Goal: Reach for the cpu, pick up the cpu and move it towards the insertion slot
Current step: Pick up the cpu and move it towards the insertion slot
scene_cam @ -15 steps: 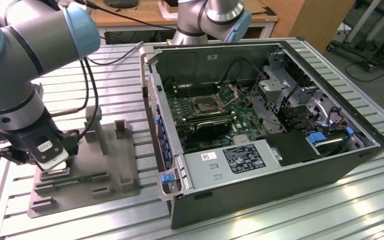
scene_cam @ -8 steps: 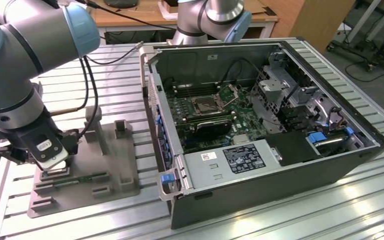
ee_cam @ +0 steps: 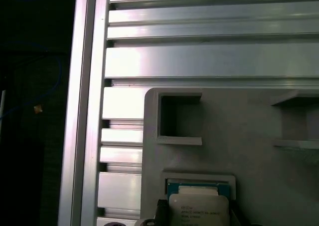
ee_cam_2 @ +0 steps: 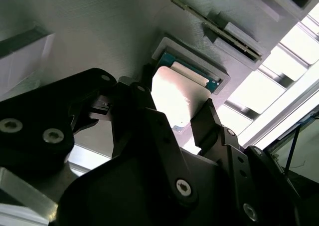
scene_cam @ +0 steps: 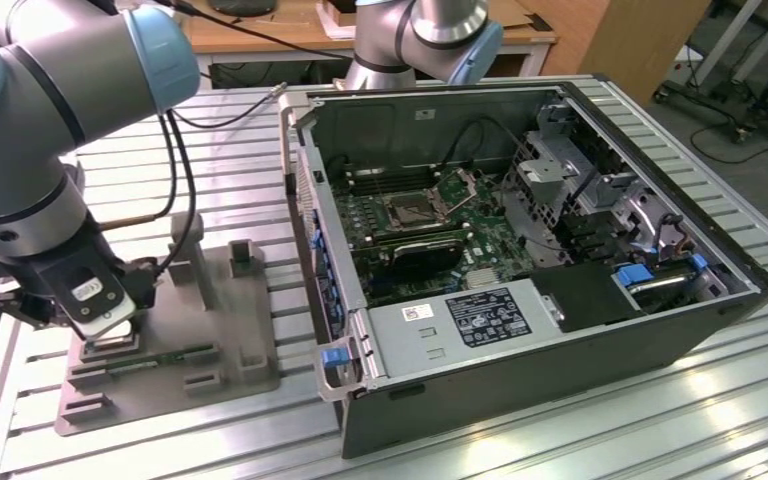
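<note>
The black two-fingered gripper [ee_cam_2: 178,99] hangs low over the holder, its jaws spread to about the width of the chip. One of the dark fingers [ee_cam_2: 212,123] stands at each of two opposite edges of the cpu [ee_cam: 199,211], a small flat square with a shiny silver metal top. I cannot tell whether the pads already bear on those edges. The cpu lies flat in a raised square pocket [ee_cam: 199,177] of the grey plastic holder plate [scene_cam: 224,330], with a band of its blue-green board showing at one side in both wrist views. The step in hand looks like the grasp itself, and doing it well probably depends on closing evenly. Both fingers should meet the thin edges at the same height, low enough to catch the board and not only the lid, yet clear of the pocket's rim. A skewed squeeze could tip the chip or wedge it against the rim (its flat, slick lid gives little to hold). A thin green circuit strip [scene_cam: 157,357] lies on the same plate near the gripper and should be left alone. The plate rests on a ribbed aluminium table [ee_cam: 199,61]. The insertion slot [scene_cam: 411,208], a square metal-framed socket with a dark centre, sits on the green motherboard inside the open black computer case [scene_cam: 518,400], well apart towards the exterior view's right.
</note>
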